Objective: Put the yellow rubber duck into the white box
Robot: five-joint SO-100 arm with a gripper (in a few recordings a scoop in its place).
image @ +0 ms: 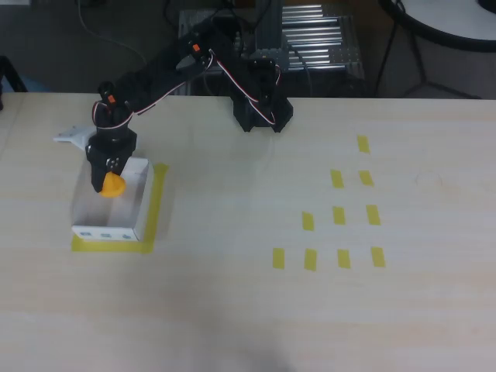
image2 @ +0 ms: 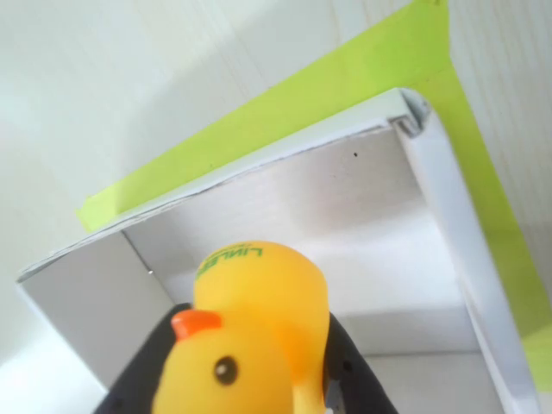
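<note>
Yellow rubber duck (image2: 254,341) sits clamped in the black gripper (image: 111,180), hanging over the open top of the white box (image: 136,198), which rests inside a yellow tape frame (image: 157,203). The step in hand looks like the release; next, the jaws need only part so the duck drops inside the walls.

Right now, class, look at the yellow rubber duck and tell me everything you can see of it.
The duck is a small, smooth, glossy yellow toy that looks like rubber, with an orange beak, a black eye and green lettering on its body. The black pincer grips it from both sides, holding it over the open white box. The wrist view shows the box floor beyond it. Whether it touches the box cannot be told.
</note>
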